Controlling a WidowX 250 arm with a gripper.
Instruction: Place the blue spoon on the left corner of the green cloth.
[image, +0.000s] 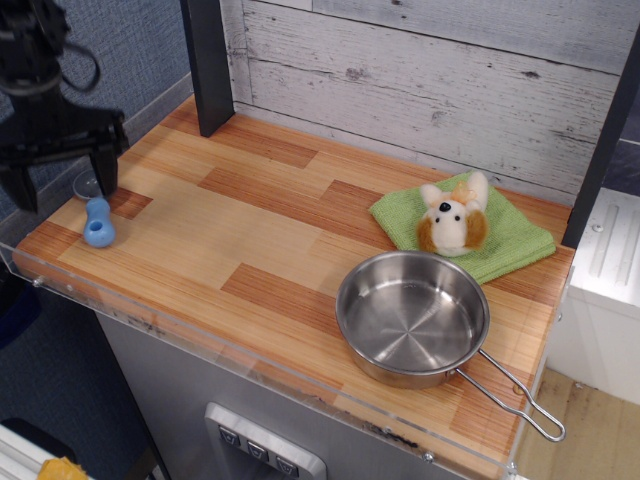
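Hidden and cut off

The gripper covers part of the blue spoon bowl; the arm runs past the top edge.

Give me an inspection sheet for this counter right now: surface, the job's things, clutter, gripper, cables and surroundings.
Surface: wooden counter with a clear strip along its front edge; no spills seen.
Job's things: blue spoon lies at the far left end, its grey bowl partly hidden behind the gripper. Green cloth lies at the right rear, far from the spoon.
Clutter: plush toy sits on the cloth; steel pan, empty, stands in front of the cloth and overlaps its front edge.
Gripper: gripper is open, fingers pointing down, over the spoon's end of the counter, holding nothing.
Cables: a dark cable loops beside the arm.
Surroundings: whitewashed plank wall behind; dark post at rear left.
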